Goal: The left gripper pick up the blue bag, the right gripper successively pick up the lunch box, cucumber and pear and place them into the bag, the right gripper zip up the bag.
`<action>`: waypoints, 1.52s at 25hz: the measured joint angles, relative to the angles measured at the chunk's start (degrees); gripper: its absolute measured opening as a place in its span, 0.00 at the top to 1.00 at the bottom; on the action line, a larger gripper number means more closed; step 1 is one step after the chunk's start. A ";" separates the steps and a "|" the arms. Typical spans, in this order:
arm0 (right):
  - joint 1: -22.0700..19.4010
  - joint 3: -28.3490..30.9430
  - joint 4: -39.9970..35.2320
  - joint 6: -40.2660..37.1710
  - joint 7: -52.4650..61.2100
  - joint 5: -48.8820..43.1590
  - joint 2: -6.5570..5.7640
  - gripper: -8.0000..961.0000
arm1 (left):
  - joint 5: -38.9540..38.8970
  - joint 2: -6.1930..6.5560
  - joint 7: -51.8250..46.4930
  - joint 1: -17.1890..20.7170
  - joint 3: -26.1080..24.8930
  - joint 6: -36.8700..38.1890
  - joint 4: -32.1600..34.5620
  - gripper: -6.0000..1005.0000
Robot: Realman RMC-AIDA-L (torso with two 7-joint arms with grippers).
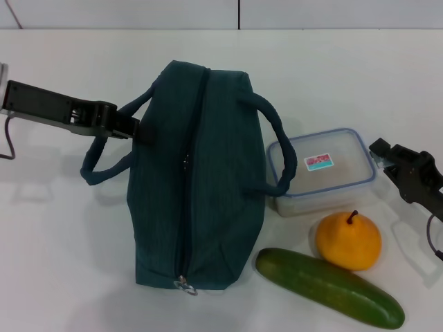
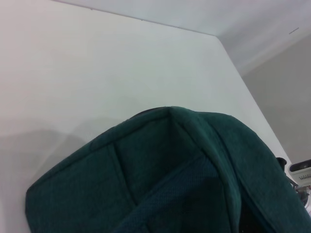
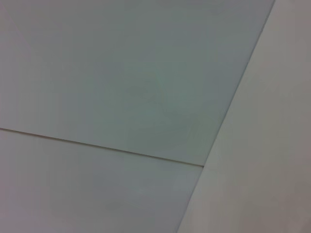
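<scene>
I see the blue bag (image 1: 197,180) lying zipped in the middle of the bench, soft and floppy I think, and my left hand (image 1: 131,128), at its handle loop (image 1: 104,166), has a grip I cannot tell.

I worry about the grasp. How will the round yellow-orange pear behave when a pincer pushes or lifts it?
The round yellow-orange pear will probably roll if nudged, being nearly spherical. Its smooth skin looks slippery. The long dark green cucumber close beside it may stop it.
</scene>
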 joint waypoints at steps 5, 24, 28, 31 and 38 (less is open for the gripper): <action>0.23 -0.07 0.00 -0.07 4.26 -0.06 0.01 0.89 | -0.04 -0.18 0.32 0.05 0.00 -0.11 0.00 0.94; 0.33 0.66 0.41 -1.50 24.59 -0.95 0.05 0.89 | -0.28 -0.35 2.34 0.18 0.00 -0.20 -0.88 0.94; -0.39 0.73 0.11 -1.68 26.00 -0.89 0.04 0.89 | -0.42 0.14 2.51 0.12 -0.13 -0.96 -0.88 0.94; -1.06 1.10 -0.15 -1.88 26.62 -0.79 -0.10 0.89 | -0.31 0.36 2.50 -0.13 -0.98 -1.28 -0.88 0.94; -2.73 5.01 -0.91 -6.11 26.72 -0.70 -0.29 0.89 | -0.17 0.99 1.60 -0.37 -1.51 -1.23 -0.62 0.94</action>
